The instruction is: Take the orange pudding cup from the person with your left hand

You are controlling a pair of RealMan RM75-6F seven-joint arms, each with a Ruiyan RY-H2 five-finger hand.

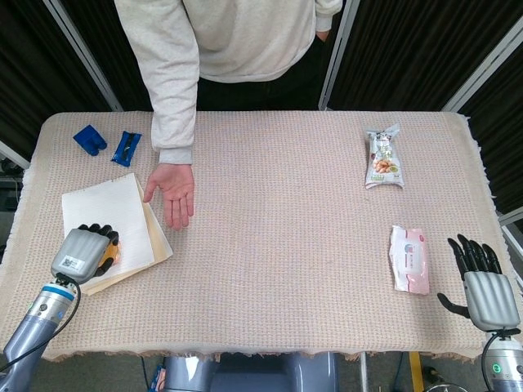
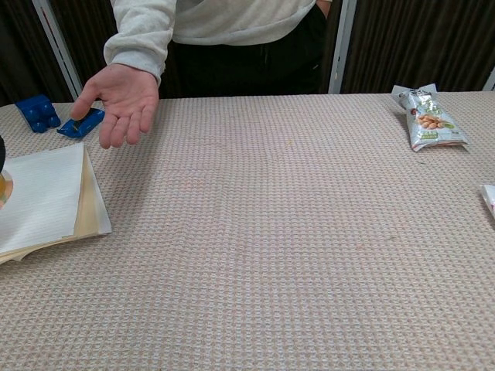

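Observation:
My left hand is over the near left corner of the white paper sheets, its dark fingers curled around the orange pudding cup, of which only a sliver of orange shows. In the chest view a trace of the cup sits at the left frame edge. The person's palm is open and bare above the table, palm up, apart from my hand. My right hand rests at the near right table edge, fingers spread, holding nothing.
Two blue pieces lie at the far left. A snack packet lies at the far right, a pink wipes pack near my right hand. The woven table mat covers the table.

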